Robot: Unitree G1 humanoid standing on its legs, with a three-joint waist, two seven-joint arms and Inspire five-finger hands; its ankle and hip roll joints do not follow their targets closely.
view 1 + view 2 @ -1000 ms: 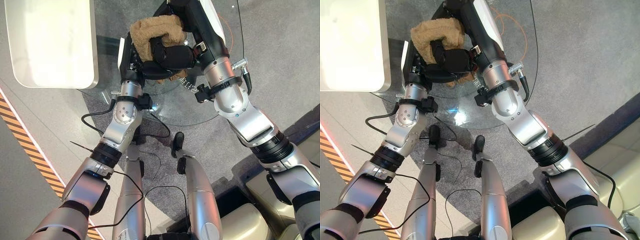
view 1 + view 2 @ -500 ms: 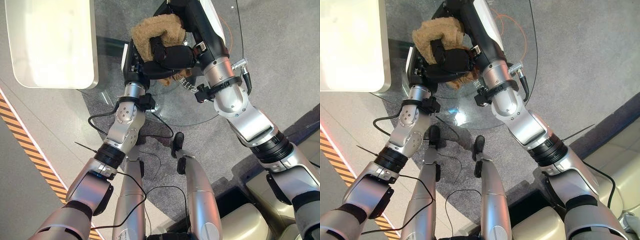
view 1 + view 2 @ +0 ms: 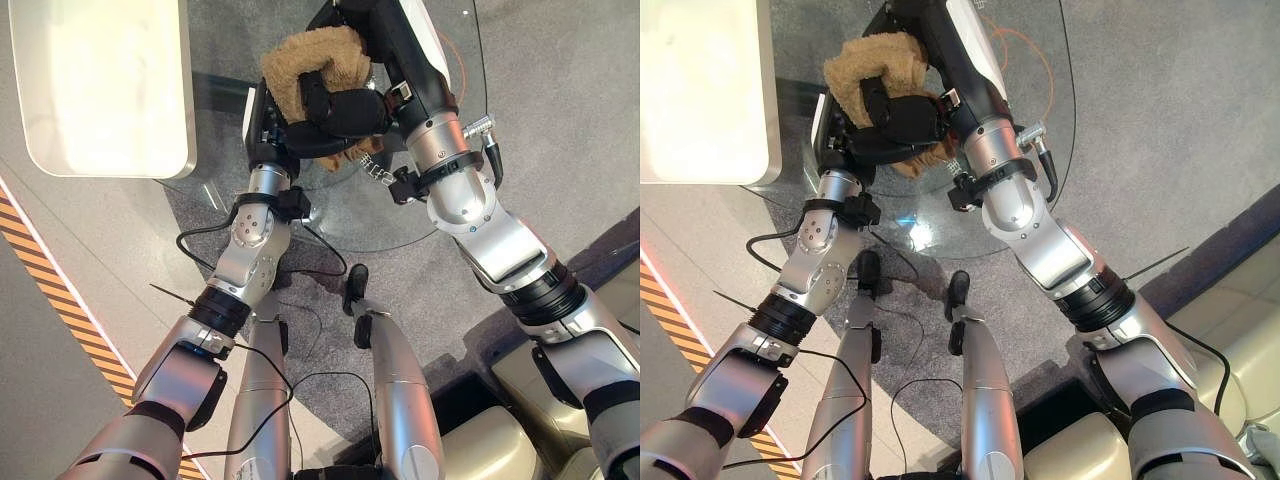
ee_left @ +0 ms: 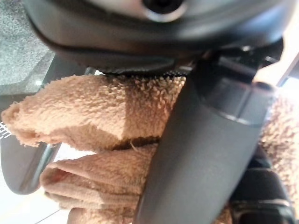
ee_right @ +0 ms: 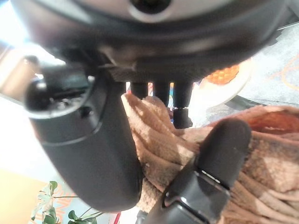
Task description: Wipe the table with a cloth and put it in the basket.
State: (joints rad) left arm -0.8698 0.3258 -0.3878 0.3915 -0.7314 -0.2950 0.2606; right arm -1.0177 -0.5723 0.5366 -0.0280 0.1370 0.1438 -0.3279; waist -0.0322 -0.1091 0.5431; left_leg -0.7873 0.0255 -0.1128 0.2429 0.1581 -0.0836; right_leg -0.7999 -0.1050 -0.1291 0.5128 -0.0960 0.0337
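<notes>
Only the right hand (image 3: 345,108) seemingly clasps the tan cloth (image 3: 310,60) over the round glass table (image 3: 440,215).

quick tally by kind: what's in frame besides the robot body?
Cloths: 1, the brown cloth
Tables: 2, the round glass table and the white table
Hands: 2, the left hand and the right hand, both on the cloth
Total: 5

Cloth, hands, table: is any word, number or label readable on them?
No readable text.
The cloth bears none.
The left hand and right hand, the latter gripping the cloth, show none.
The glass table is unmarked.
</notes>
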